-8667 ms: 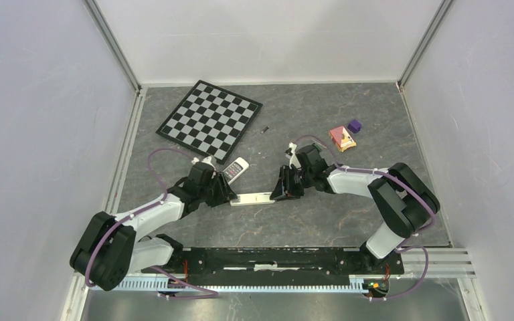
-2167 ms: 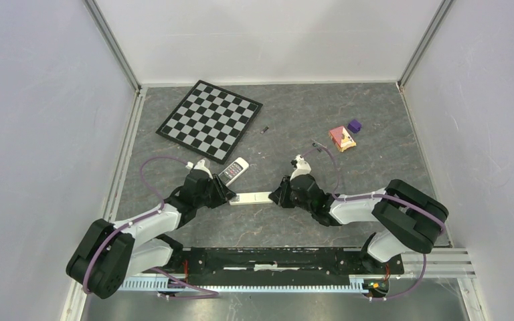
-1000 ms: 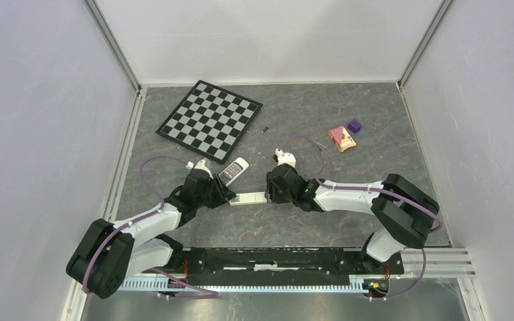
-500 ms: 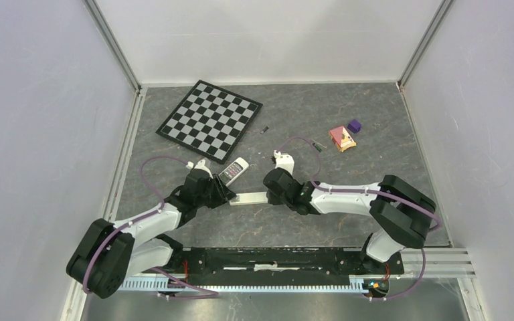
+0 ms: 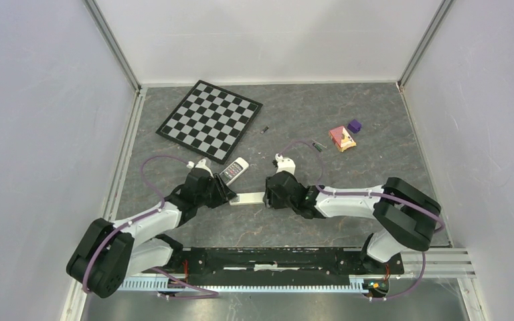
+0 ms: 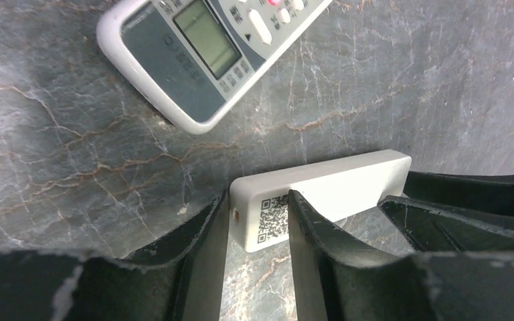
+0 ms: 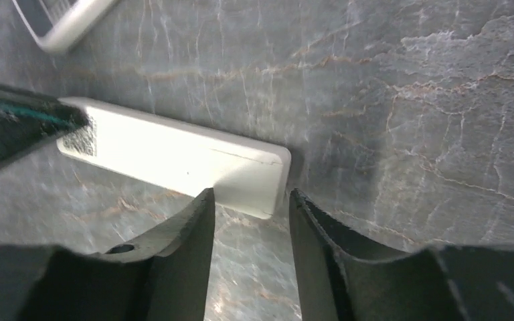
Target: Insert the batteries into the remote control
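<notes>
- the long remote [image 5: 249, 198] lies on the table [image 5: 388, 134], near the front, between the left gripper [image 6: 258, 197] and the right gripper [image 7: 246, 194];
- the button remote [image 5: 234, 170] lies just behind its left end;
- the chessboard [image 5: 209, 120] lies further back, on the left;
- a battery [image 5: 265, 129] lies right of the chessboard; a second battery [image 5: 318, 144] lies just left of the blocks [image 5: 345, 136]

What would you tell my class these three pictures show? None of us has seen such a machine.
Two robot arms are bolted to a grey table. One picture looks down from above; the other two come from cameras on each wrist. The left tool sits open at one end of a slim white remote; the right tool straddles its other end, grip unclear. Nearby lie a second remote with a screen, a chessboard, a tiny dark battery and small coloured blocks.
</notes>
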Robot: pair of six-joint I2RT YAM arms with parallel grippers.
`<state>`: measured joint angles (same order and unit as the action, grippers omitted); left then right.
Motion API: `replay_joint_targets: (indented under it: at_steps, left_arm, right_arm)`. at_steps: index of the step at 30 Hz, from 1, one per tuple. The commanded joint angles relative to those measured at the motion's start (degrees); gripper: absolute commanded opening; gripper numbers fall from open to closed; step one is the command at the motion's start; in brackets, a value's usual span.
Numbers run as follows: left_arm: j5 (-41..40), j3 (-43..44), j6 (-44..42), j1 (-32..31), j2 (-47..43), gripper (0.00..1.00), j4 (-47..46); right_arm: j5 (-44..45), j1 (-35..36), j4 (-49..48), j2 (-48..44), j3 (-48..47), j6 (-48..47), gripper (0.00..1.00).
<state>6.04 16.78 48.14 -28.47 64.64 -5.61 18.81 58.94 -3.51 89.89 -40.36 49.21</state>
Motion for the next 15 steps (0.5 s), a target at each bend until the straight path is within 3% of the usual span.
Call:
replay_joint_targets:
  at_steps: [1, 4, 8, 12, 15]
  left_arm:
    - [-0.93, 4.42, -1.49, -1.32, -1.54, 0.47, 9.03]
    - [-4.64, 9.28, -2.79, -1.18, -2.30, 0.58, 14.51]
    - [-9.29, 14.88, -4.19, -0.64, -3.63, 0.76, 21.49]
    - [-13.59, 19.70, -4.57, -0.03, -6.53, 0.96, 29.58]
    - [-17.45, 23.35, -5.05, 1.27, -9.56, 1.00, 35.93]
  right_arm:
    - [-4.88, -1.23, 10.31, -3.58, -0.01, -13.02, 0.56]
    - [-5.61, -3.11, 8.80, -7.11, -2.35, -23.28, 0.67]
    - [-14.93, -3.56, 5.68, -8.51, -5.75, -40.76, 0.78]
    - [-24.72, -3.56, 8.23, -3.21, -10.04, -56.95, 0.86]
    - [-25.97, -3.57, 11.24, 2.88, -14.19, -64.57, 0.87]
